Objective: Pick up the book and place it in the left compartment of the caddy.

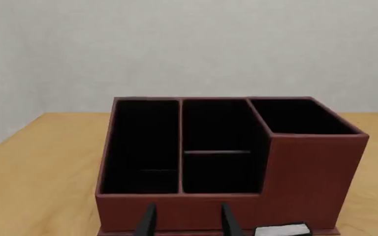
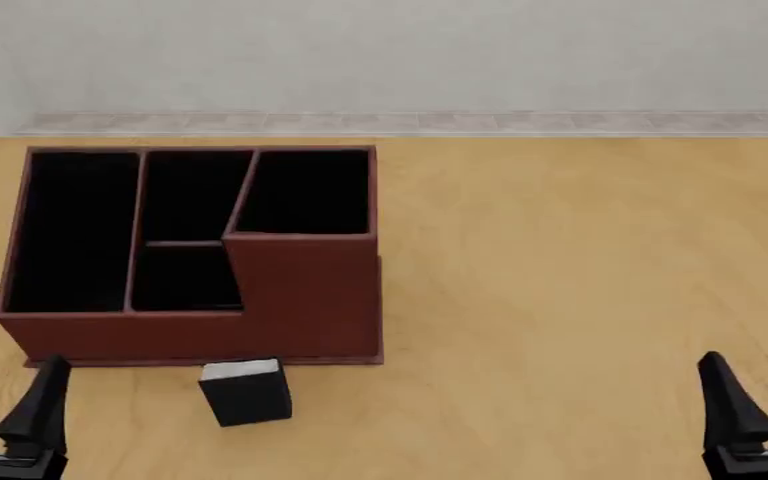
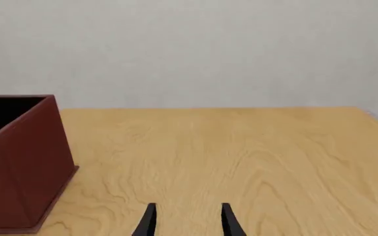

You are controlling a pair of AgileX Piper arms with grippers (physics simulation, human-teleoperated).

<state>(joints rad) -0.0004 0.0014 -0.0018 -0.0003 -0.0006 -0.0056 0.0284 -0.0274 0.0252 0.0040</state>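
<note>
One book [image 2: 245, 392], one caddy [image 2: 307, 295], four compartments.
Two grippers, left gripper [image 2: 4, 400] and right gripper [image 2: 758, 392], both spread wide, holding nothing.

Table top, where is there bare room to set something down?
Bare wood spans from the caddy rightward to the right gripper, back to the far edge. It is tight near the front-left: the book sits just before the caddy, beside the left gripper.

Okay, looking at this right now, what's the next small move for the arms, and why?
Probably shift the left gripper toward the book and centre over it. The book stands on the table just in front of the caddy, nearer the left arm; both grippers are open and hold nothing, and the right gripper is far off.
</note>
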